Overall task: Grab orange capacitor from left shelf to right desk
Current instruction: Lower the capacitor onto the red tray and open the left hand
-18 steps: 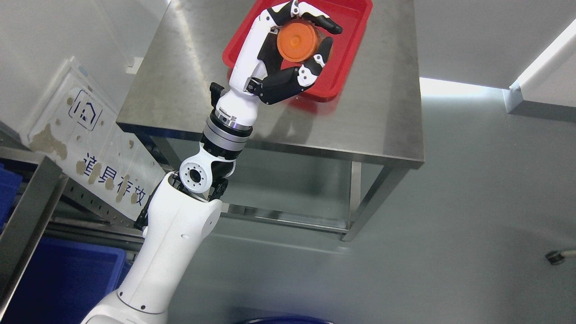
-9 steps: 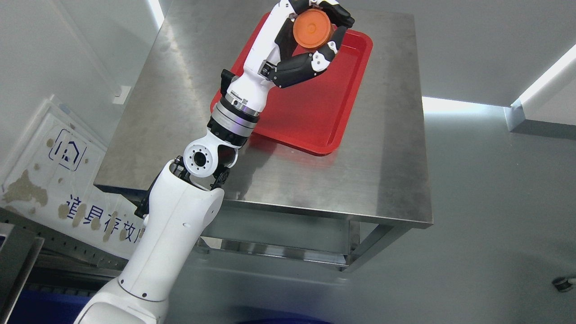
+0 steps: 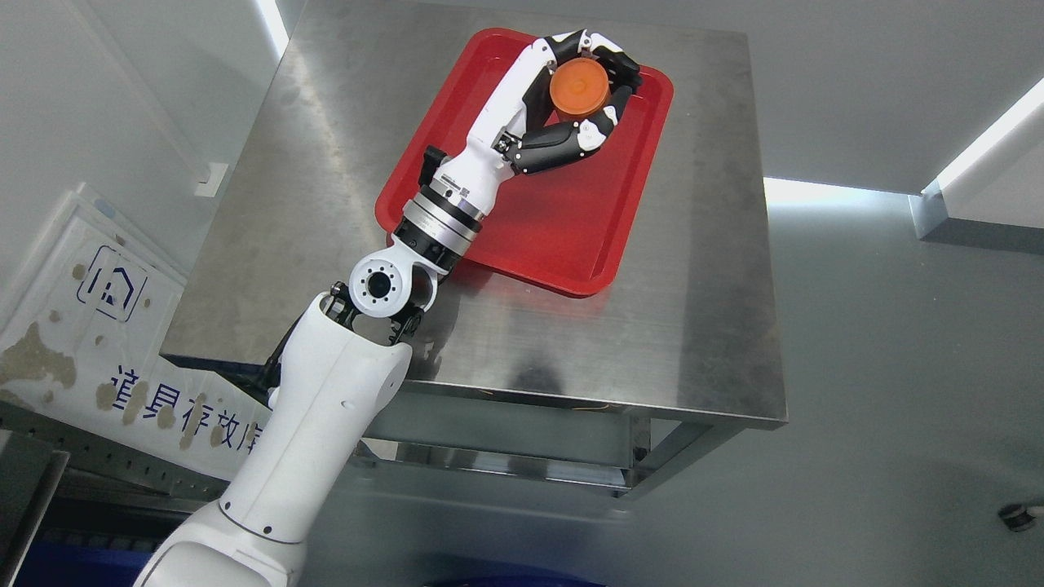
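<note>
- One orange capacitor [image 3: 580,86], one red tray [image 3: 563,228], one steel bench [image 3: 342,163], one robot arm in shot, so a pretty sparse scene.
- The left hand [image 3: 575,102] has its fingers [image 3: 567,140] curled round the capacitor, pinching it by the sides, round orange face pointing up at the camera.
- The capacitor sits over the far end of the tray, near its top right corner. Can't honestly tell if it's touching the tray floor or held just above it, since the hand covers whatever is underneath.
- Only the flat end of the capacitor shows; it looks like a short smooth cylinder, the body mostly hidden by black and white finger segments.
- The tray is glossy plastic, a rounded rectangle with a low raised rim. The wrist and forearm cover part of its near left side.
- The bench top is brushed stainless, dull reflections, square legs and a lower rail visible below.
- At the lower left, a white sign [image 3: 106,326] with blue characters, blotchy with brownish stains, partly cut off by the frame edge.
- The arm shell is smooth white plastic with a metal ring at the wrist.
</note>
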`<state>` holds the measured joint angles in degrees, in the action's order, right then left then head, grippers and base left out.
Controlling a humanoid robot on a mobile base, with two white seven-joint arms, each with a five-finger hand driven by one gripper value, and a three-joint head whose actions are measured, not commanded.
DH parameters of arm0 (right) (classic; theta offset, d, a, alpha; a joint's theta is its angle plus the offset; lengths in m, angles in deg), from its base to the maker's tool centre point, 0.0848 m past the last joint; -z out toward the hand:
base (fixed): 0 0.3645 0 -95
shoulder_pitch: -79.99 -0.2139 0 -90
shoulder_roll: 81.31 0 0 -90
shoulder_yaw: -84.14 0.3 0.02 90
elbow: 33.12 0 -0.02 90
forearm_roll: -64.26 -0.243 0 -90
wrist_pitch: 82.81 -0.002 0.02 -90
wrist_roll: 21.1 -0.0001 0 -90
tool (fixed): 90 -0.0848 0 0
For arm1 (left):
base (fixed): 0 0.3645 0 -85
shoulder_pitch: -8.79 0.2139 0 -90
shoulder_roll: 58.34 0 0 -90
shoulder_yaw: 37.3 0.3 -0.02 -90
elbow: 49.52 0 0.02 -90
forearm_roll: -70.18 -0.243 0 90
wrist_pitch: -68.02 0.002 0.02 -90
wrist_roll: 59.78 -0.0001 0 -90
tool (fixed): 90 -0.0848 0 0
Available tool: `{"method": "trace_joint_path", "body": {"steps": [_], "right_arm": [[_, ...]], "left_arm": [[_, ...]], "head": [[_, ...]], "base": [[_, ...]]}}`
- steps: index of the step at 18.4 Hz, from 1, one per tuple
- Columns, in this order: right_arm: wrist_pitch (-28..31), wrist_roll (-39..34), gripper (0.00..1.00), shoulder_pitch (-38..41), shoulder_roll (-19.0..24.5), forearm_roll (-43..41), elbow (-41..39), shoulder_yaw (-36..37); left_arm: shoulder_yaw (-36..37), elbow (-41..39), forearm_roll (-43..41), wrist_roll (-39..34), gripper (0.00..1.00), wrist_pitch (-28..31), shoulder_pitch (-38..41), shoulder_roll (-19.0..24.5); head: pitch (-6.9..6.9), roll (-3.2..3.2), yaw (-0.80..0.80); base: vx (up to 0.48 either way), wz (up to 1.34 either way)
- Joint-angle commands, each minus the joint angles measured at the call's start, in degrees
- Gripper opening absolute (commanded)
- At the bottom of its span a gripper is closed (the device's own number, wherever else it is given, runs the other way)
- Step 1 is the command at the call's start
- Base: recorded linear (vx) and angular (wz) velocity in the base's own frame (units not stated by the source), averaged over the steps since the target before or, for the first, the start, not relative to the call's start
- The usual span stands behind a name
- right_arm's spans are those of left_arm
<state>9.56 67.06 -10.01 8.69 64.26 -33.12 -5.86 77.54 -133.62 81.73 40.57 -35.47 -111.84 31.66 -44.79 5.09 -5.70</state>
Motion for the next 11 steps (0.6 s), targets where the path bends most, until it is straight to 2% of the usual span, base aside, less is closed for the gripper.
{"method": "trace_joint_path", "body": {"steps": [1,4,6,7,8,9,11], "right_arm": [[0.0,0.0,1.0,-0.1,-1.0,0.3,-1.9,0.6],[0.0,0.0,1.0,-0.1,-1.0,0.3,-1.9,0.6],[0.0,0.0,1.0,-0.1,-1.0,0.3,-1.9,0.6],[0.0,0.0,1.0,-0.1,-1.0,0.3,-1.9,0.6],[0.0,0.0,1.0,-0.1,-1.0,0.3,-1.9,0.6],[0.0,0.0,1.0,-0.1,-1.0,0.3,-1.9,0.6],[0.0,0.0,1.0,-0.1,-1.0,0.3,-1.9,0.6]], "left_arm": [[-4.9,6.3,-0.1,0.1,0.05,0.1,1.6,1.0],[-7.7,7.5,-0.6,0.3,0.05,0.2,-0.2,1.0],[-7.3,7.5,-2.8,0.4,0.13,0.4,-0.6,1.0],[-6.7,7.4,-3.1,0.5,0.23,0.4,-0.7,1.0],[-6.1,7.4,-3.2,0.4,0.46,0.4,-0.8,1.0],[-5.9,7.3,-3.3,0.4,0.6,0.4,-1.4,1.0],[-6.0,7.0,-3.2,0.5,0.76,-0.3,-2.4,1.0]], "head": [[0.0,0.0,0.0],[0.0,0.0,0.0],[0.0,0.0,0.0],[0.0,0.0,0.0],[0.0,0.0,0.0],[0.0,0.0,0.0],[0.0,0.0,0.0]], "base": [[0.0,0.0],[0.0,0.0],[0.0,0.0],[0.0,0.0],[0.0,0.0],[0.0,0.0],[0.0,0.0]]}}
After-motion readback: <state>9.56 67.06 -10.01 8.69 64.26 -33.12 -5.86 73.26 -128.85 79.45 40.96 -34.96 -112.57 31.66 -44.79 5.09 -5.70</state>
